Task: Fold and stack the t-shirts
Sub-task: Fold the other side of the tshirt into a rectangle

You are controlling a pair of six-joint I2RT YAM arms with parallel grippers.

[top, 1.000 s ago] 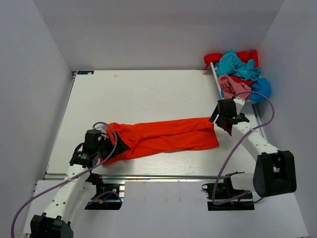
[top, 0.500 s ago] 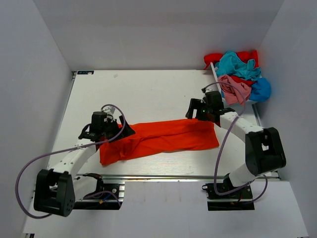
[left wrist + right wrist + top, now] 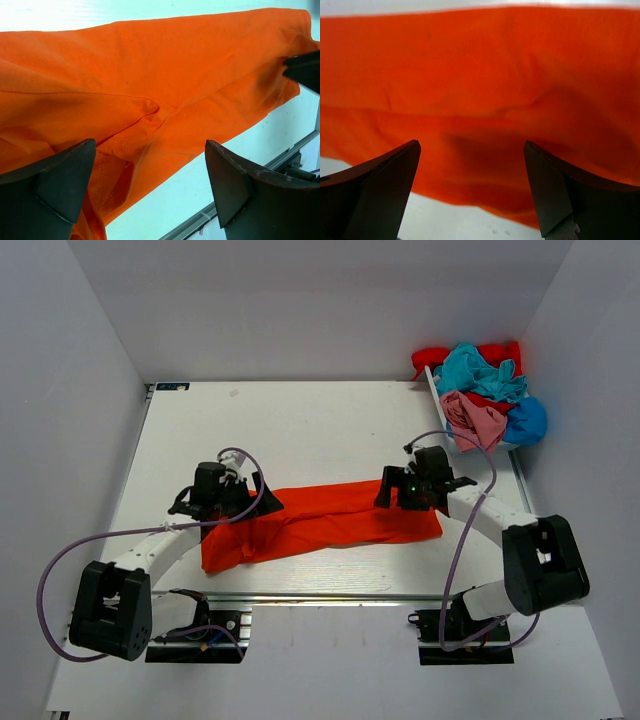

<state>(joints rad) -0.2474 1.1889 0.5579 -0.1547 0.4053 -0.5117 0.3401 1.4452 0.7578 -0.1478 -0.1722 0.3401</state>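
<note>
**Work item.** The orange-red t-shirt (image 3: pixel 330 522) lies flat on the white table (image 3: pixel 300 430), near the front edge. It is drawn out into a long, narrow band running left to right. Its left end flares and sags towards the near edge; its right end is squarer. In my judgement the band shape is the product of a lengthwise fold, which leaves a crosswise fold outstanding.

**Left gripper** (image 3: pixel 250 502). It is positioned over the far edge of the band at its left end. The left wrist view shows the fingers (image 3: pixel 60 190) spread wide, with a sleeve seam and loose folds of cloth lying between them. Nothing is clamped.

**Right gripper** (image 3: pixel 392 490). It is positioned over the far edge at the right end. The right wrist view shows the fingers (image 3: pixel 375 195) likewise spread, with wrinkled orange cloth filling the gap. Nothing is clamped.

**Assessment.** One arm is stationed at each end, apparently so that both ends can be pinched together and the cloth kept taut and level.

**Remaining stock.** The teal t-shirt (image 3: pixel 478 370), pink t-shirt (image 3: pixel 470 416), red t-shirt (image 3: pixel 438 358) and blue t-shirt (image 3: pixel 528 421) sit crumpled in a heap at the far right corner, well apart from the work. No folded stack is visible, so the task appears to be at an early stage.
</note>
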